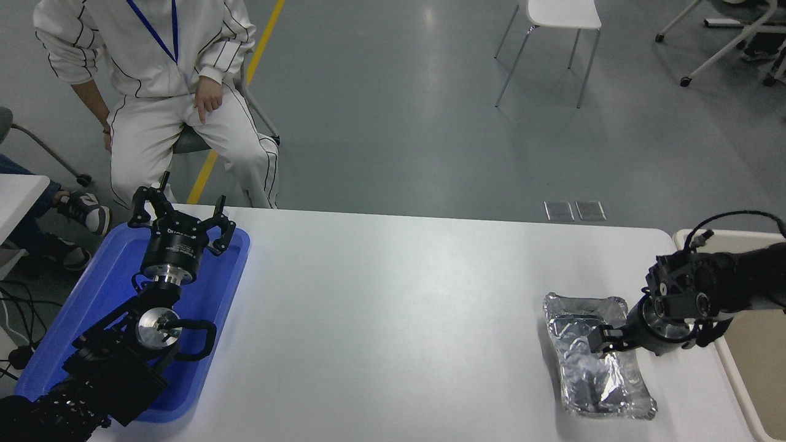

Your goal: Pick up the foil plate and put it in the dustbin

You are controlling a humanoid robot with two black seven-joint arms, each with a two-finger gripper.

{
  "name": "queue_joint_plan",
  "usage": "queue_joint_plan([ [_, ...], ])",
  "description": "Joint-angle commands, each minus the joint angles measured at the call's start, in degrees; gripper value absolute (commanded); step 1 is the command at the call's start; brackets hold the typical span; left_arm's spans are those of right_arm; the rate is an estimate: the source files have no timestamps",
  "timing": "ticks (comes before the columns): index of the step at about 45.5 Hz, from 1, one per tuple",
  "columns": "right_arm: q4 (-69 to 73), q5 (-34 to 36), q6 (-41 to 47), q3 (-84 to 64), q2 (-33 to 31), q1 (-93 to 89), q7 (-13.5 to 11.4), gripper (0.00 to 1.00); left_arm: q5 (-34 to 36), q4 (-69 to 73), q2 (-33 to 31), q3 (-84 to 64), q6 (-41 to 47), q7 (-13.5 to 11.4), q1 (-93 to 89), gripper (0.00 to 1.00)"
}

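— At the table's right end, what matters, biggest thing first?

— The white table (399, 294) itself, then the dustbin (746, 356), whose pale rim shows just past the table's right edge. On the far left lies a blue tray (67, 344), with the left gripper (181, 218) parked above it, fingers spread and nothing in them. A person (159, 80) sits beyond the far side, hands away from the table.

— And the foil plate?

— The foil plate (592, 374) lies flat on the table near the right edge, close to the bin, long side running away from the camera. The right gripper (599, 339) is down over its far half, tips at or just above the foil. Whether it is closed on anything I cannot tell; the fingers blur into the crinkles.

— How would it handle?

— My guess is very light, thin and easily crushed. The floor would buckle under a pinch, and the shiny skin may slide. The raised rim looks like the stiffest part, so I would take hold there, on the long edge nearest the arm, one finger inside and one outside.

— Risks?

— Too hard a squeeze folds it; too soft and it may droop or slip on the way to the bin.
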Motion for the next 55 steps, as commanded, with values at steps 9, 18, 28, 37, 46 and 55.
queue_joint_plan([
  [9, -4.51, 0.80, -0.37, 0.46, 0.34, -5.12, -0.01, 0.80, 0.00, 0.01, 0.00, 0.00, 0.00, 0.00, 0.00, 1.00],
  [18, -3.81, 1.41, 0.77, 3.18, -0.45, -4.50, -0.09, 0.42, 0.00, 0.01, 0.00, 0.00, 0.00, 0.00, 0.00, 1.00],
  [28, -2.32, 3.78, 3.66, 3.71, -1.15, -4.41, -0.18, 0.04, 0.00, 0.01, 0.00, 0.00, 0.00, 0.00, 0.00, 1.00],
  [37, -2.23, 4.66, 5.96, 4.50, -1.15, -4.41, -0.70, 0.00, 0.00, 0.01, 0.00, 0.00, 0.00, 0.00, 0.00, 1.00],
  [46, -1.96, 4.66, 7.10, 5.65, -1.42, -3.53, -2.11, 0.00, 0.00, 0.01, 0.00, 0.00, 0.00, 0.00, 0.00, 1.00],
  [55, -1.79, 4.66, 8.24, 6.53, -2.12, -2.74, -2.38, 0.00, 0.00, 0.01, 0.00, 0.00, 0.00, 0.00, 0.00, 1.00],
])
